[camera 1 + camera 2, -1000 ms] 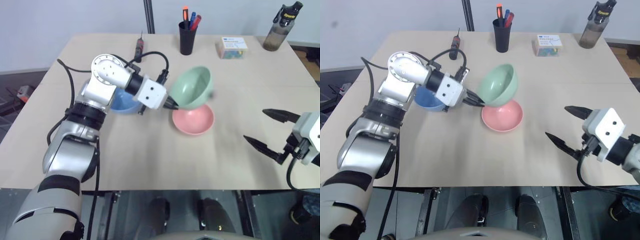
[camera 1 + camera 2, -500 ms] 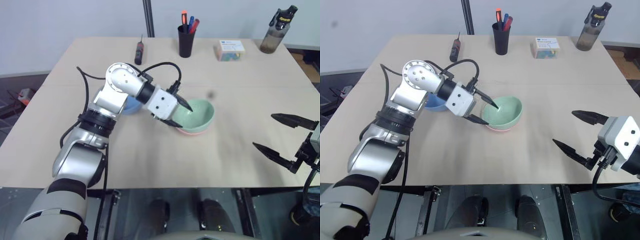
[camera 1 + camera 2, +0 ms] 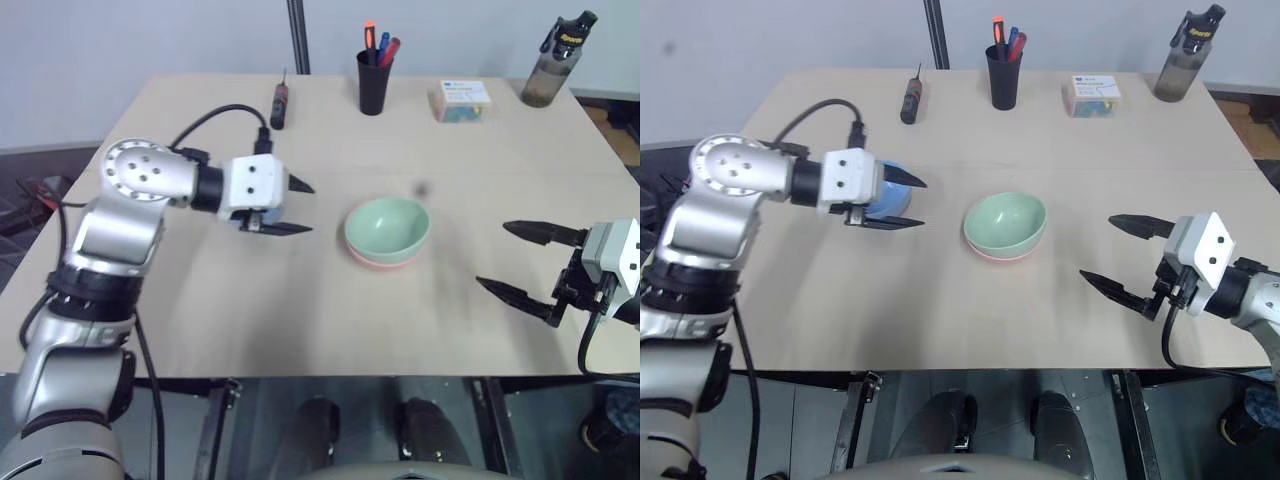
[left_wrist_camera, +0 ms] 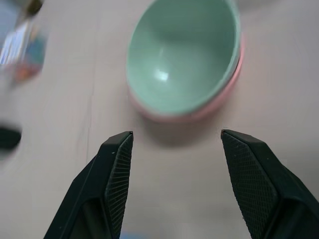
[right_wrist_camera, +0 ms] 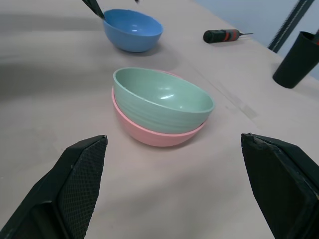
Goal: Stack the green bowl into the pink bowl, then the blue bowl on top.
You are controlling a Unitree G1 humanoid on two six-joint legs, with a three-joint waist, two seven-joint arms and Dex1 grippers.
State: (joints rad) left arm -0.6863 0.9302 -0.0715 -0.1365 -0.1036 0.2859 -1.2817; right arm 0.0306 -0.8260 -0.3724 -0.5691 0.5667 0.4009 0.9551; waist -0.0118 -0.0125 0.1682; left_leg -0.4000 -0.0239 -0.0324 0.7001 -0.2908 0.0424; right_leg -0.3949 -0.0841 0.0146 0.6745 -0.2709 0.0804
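Observation:
The green bowl (image 3: pixel 388 224) sits upright, nested in the pink bowl (image 3: pixel 378 262), at the middle of the table; only the pink rim shows beneath it. My left gripper (image 3: pixel 305 208) hangs open and empty to their left, pointing toward them, a gap apart. The blue bowl (image 3: pixel 889 199) stands on the table just behind and under that gripper, partly hidden by it, and is in full view in the right wrist view (image 5: pixel 132 30). At the table's right side my right gripper (image 3: pixel 492 255) stands open and empty, aimed at the stacked bowls (image 5: pixel 159 99).
Along the far edge stand a black pen cup (image 3: pixel 375 75), a screwdriver (image 3: pixel 279 98), a small box (image 3: pixel 462 98) and a dark bottle (image 3: pixel 555 60). Bare tan tabletop (image 3: pixel 300 310) lies in front of the bowls.
My left gripper opened and let the green bowl go into the pink bowl, then drew back left over the blue bowl. The right gripper stayed about where it was.

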